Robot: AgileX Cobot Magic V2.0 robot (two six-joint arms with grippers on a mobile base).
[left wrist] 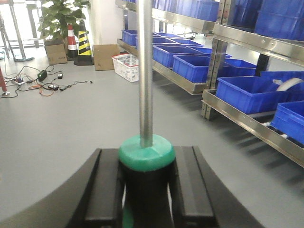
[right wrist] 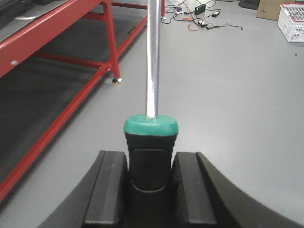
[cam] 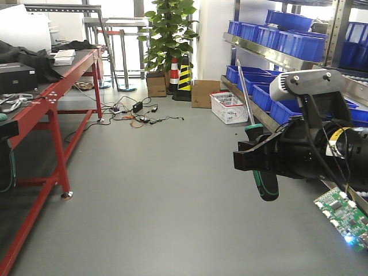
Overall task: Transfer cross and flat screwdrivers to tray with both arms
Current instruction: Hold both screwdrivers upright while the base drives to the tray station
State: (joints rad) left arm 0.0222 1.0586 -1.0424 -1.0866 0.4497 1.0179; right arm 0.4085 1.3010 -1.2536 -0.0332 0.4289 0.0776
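Above the grey floor [cam: 161, 190], well clear of any surface, the left gripper [left wrist: 146, 159] is closed to handle width around the green-and-black handle of the left screwdriver [left wrist: 145, 71]. The right gripper [right wrist: 151, 159] clamps the right screwdriver [right wrist: 152, 57] the same way, and each shaft points away from its wrist. Both tips are out of frame or too small to read, so I cannot tell cross from flat. Neither screwdriver is in a tray, so the carry looks unfinished. Doing it well likely means firm grips, long shafts held apart, and each tool laid flat in the tray before the jaws open. Count: two screwdrivers, two grippers, one red table [cam: 52, 98] at the left, one white basket [cam: 229, 107] far right.
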